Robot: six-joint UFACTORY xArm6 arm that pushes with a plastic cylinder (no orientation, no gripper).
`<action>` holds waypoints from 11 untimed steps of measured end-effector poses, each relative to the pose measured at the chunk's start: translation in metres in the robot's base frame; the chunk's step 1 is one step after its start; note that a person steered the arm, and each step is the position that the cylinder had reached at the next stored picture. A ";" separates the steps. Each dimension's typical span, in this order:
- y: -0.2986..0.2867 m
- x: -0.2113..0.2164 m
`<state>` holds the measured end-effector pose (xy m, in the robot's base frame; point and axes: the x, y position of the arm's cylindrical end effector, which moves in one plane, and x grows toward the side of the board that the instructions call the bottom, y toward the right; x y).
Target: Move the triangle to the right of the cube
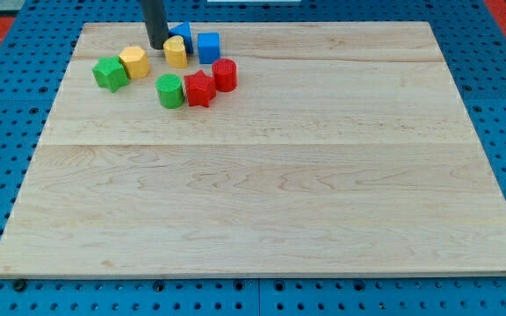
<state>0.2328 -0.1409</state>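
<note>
Standing left of the blue triangle (182, 31) and blue cube (208, 46), my tip (158, 46) is poised for pushing; no gripper is fitted.

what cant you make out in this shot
- Blue triangle, camera view: partly hidden behind the rod and the yellow block, but its shape is clear.
- My tip: whether it touches the yellow block beside it cannot be told.
- Rod's upper part: cut off by the view's top edge.
- Blue cube: shows fully.
</note>
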 end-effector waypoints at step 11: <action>0.115 -0.039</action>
